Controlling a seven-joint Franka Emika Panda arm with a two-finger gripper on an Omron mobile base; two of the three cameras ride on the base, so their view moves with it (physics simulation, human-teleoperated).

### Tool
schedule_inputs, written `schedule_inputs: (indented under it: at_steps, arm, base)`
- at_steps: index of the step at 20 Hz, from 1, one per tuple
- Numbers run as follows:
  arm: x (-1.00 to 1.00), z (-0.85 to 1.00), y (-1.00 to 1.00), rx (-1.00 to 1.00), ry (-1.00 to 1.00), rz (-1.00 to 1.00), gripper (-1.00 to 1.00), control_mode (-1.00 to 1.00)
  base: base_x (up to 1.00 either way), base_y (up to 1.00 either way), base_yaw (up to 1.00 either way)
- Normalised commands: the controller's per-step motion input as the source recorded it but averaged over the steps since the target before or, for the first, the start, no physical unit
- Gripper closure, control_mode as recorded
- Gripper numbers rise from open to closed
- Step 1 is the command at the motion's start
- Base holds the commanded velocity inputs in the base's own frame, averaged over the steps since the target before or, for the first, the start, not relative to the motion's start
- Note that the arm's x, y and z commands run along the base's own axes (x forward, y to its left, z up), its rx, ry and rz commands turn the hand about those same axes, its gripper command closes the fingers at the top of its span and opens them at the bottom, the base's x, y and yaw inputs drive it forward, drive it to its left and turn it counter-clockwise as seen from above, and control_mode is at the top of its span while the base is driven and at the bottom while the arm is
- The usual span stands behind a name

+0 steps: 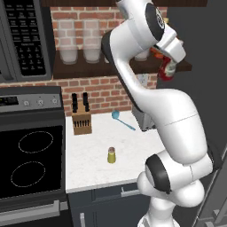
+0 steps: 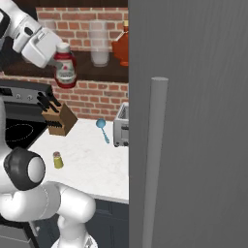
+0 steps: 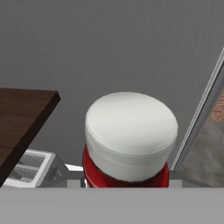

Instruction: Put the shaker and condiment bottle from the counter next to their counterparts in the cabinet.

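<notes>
Hand (image 2: 57, 62) clamped on red ketchup bottle (image 2: 65, 70), raised at shelf (image 2: 104, 72) front edge. Could clip that edge or knock the orange flask (image 2: 121, 47). Yellow-green shaker (image 1: 111, 155) waiting on bench (image 1: 95, 146).

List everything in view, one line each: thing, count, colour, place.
ketchup bottle: 1, red, white cap, held at shelf's end
shaker: 1, yellow-green, on counter
flask: 1, orange-red, on shelf
shelf: 1, dark brown, on brick wall
glass jars: at least 2, clear, on shelf
knife block: 1, wooden, counter back
spoon: 1, blue, on counter
toaster: 1, silver, on counter
stove: 1, black, left of counter
microwave: 1, black, above stove
gripper: 1, white, shut on ketchup bottle
</notes>
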Motion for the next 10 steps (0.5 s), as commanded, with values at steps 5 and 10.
schedule_inputs:
  at_steps: [5,10]
  arm:
    - [-0.03,-0.02,0.14,-0.07,0.04,0.00,1.00,-1.00]
    - [0.01,0.02,-0.22,0.00,0.00,0.04,1.00,-1.00]
  base:
    - [0.00,0.00,0.00]
    - [0.00,0.00,0.00]
